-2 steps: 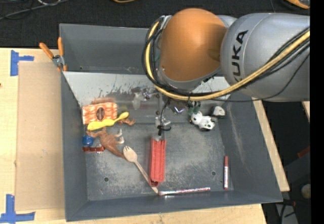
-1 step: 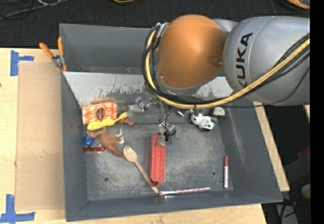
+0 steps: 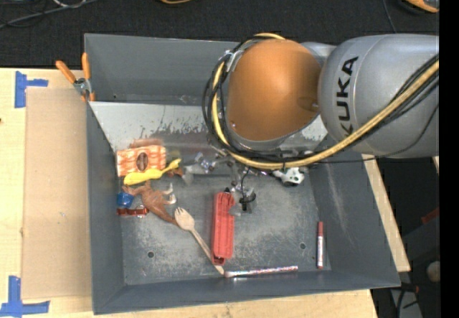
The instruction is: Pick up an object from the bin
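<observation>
Claw (image 3: 244, 197) hangs just beside the upper end of a long red bar (image 3: 223, 227); whether it is open or closed cannot be told.

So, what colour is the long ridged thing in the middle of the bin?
Red; the ridged thing shows best in the camera view, beside the gripper.

In the bin (image 3: 348, 202), the pincer (image 3: 244, 200) hangs beside the ribbed bar (image 3: 223, 227)'s far end, spoon (image 3: 195, 232) left, marker (image 3: 320, 243) right.
</observation>
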`<state>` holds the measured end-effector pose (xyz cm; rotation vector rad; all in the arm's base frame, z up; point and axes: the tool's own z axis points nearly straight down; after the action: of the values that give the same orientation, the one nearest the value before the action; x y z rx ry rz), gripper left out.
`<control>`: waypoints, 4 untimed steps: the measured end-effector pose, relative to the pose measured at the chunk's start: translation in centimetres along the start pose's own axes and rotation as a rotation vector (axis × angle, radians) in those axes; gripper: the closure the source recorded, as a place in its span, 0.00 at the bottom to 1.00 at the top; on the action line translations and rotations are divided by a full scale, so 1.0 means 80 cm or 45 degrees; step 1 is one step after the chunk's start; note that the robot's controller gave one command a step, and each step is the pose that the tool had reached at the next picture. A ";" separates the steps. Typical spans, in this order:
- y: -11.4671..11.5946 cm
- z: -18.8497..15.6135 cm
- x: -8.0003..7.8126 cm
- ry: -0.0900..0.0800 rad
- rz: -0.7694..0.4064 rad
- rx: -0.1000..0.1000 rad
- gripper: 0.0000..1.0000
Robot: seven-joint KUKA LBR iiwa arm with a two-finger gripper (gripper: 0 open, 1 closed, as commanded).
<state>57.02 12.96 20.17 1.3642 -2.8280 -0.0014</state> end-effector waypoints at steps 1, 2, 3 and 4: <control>0.009 0.003 0.021 0.000 -0.250 -0.001 0.00; 0.017 0.026 0.021 0.001 -0.466 -0.006 0.00; 0.012 0.043 0.029 0.001 -0.578 -0.005 0.00; 0.003 0.042 0.039 -0.004 -1.075 -0.006 0.00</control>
<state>54.86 10.67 16.82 2.4046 -2.0214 -0.0107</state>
